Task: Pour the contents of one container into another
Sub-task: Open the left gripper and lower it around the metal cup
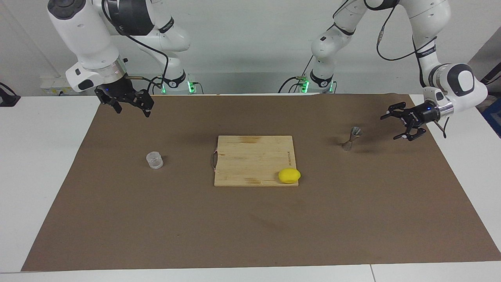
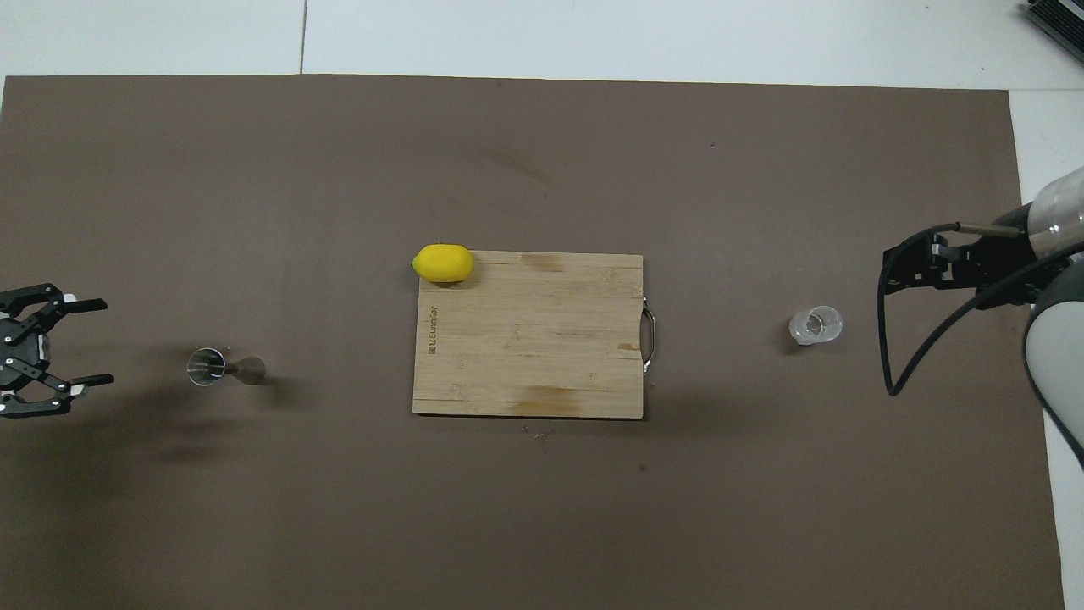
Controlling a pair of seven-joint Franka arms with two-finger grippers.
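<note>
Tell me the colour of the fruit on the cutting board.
Bright yellow lemon; clearest in the overhead view.

We saw a white table (image 1: 47, 164) under a brown mat (image 1: 250, 227), with a plain pale wall (image 1: 250, 47) above its edge.

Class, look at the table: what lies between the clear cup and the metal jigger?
The wooden cutting board, with a lemon at its corner, lies between the clear cup and the jigger; the overhead view shows it best.

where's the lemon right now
The lemon sits on a corner of the cutting board, the corner farther from the robots, toward the left arm's end.
</note>
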